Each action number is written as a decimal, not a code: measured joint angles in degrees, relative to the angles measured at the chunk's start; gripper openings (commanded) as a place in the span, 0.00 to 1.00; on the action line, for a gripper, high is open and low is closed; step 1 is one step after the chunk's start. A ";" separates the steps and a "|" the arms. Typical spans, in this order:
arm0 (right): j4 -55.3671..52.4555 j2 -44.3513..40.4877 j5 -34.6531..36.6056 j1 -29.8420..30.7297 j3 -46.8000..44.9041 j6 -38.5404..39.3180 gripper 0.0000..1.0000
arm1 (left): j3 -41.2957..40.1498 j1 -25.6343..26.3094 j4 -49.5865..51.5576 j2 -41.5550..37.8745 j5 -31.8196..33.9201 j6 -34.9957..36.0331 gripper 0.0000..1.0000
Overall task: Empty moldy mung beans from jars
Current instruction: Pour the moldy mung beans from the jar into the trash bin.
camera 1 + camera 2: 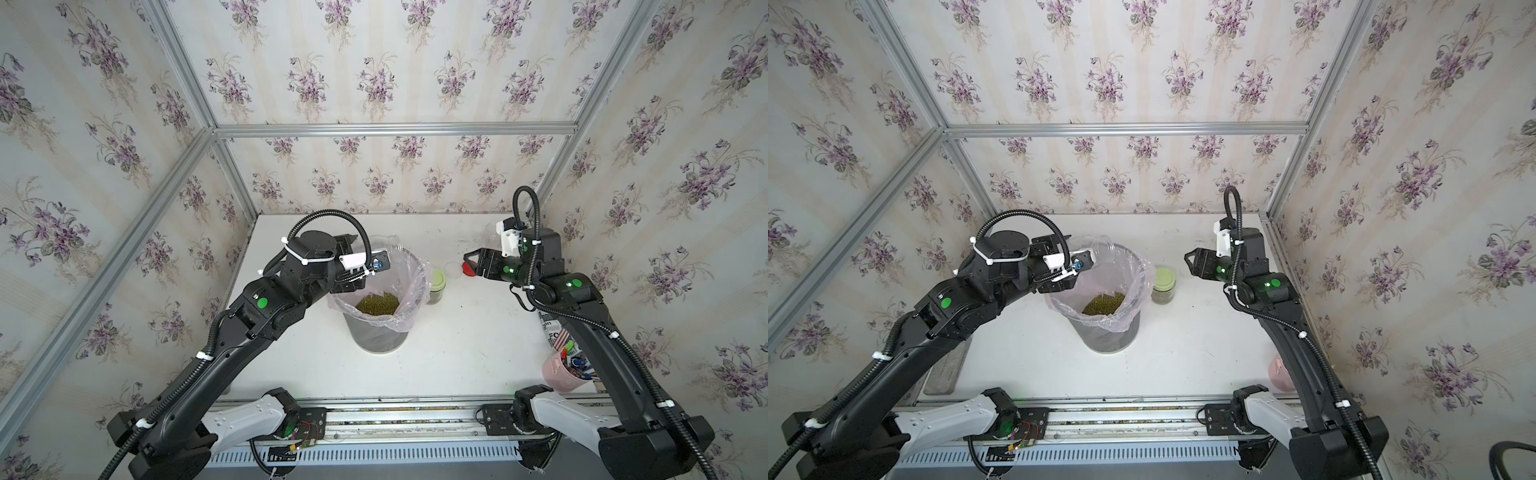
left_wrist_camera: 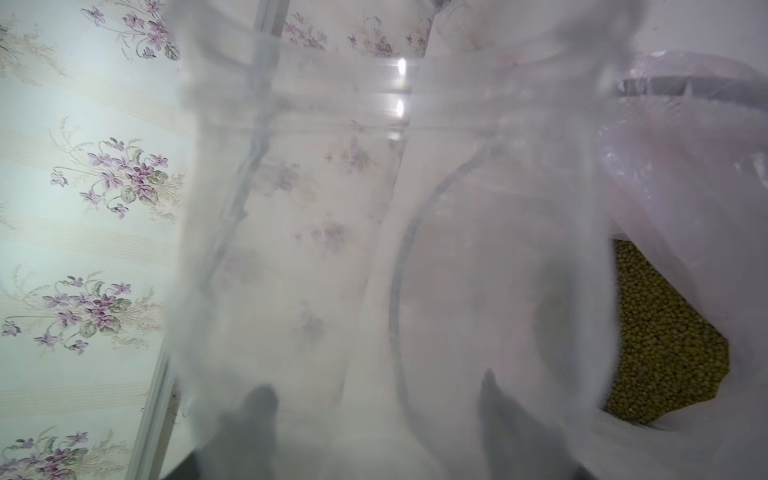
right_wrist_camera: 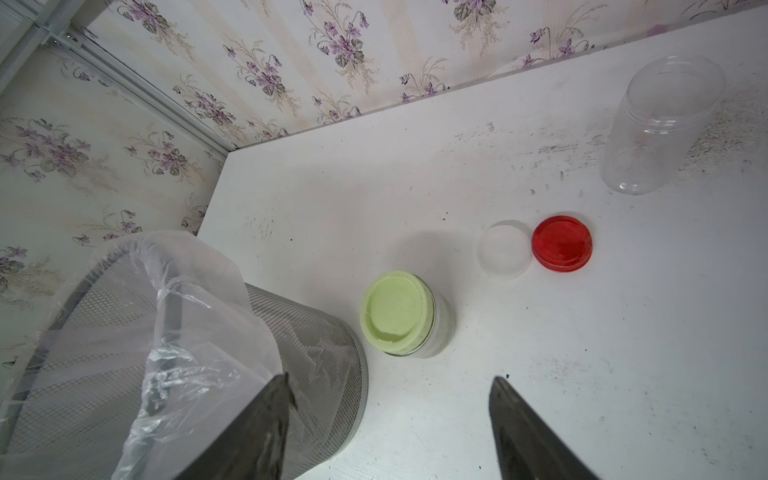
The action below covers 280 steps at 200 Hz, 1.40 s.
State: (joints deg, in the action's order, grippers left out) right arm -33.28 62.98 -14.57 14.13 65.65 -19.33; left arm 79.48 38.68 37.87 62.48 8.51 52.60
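Left hand [image 2: 374, 390] is closed on the body of the held jar [image 2: 415, 208]; its fingers show dark through the clear wall. The jar is tipped over on its side above the far edge of the bin [image 1: 374, 336], and no beans are visible in it. The mung beans [image 1: 377, 302] lie in a heap at the bottom of the pinkish liner [image 1: 409, 286], so this pour looks about done. To finish well, the arm should keep the jar mouth inside the liner edge, tilt it further down and give a small shake for stragglers. It should then lift clear without snagging the loose plastic. Right hand [image 3: 390, 380] is open and holds nothing, hovering over the desk [image 1: 457, 340] near the red lid [image 3: 562, 243] and white lid [image 3: 504, 248], which lie touching or nearly so. The green-lid jar [image 3: 405, 313] stands just beside the bin, lid on and dark contents showing, likely the last to empty. An empty jar [image 3: 660, 124] stands lidless at the far corner, probably a good spot to park the held one. One risk is knocking the green-lid jar on the way out
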 measured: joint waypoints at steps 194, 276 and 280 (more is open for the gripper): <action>2.01 1.51 -1.07 4.79 2.89 -1.70 0.73 | -6.80 -13.92 -8.02 -2.43 -25.09 -21.73 0.38; 2.69 2.01 1.20 11.37 9.64 1.75 0.73 | -10.36 -15.04 -13.14 -2.99 -32.94 -27.02 0.38; 2.93 2.08 1.64 11.37 9.90 1.99 0.73 | -10.49 -15.06 -13.27 -3.02 -33.18 -27.23 0.38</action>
State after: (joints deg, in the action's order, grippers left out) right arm -30.35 65.06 -12.93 25.50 75.55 -17.34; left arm 68.99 23.62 24.60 59.46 -24.67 25.36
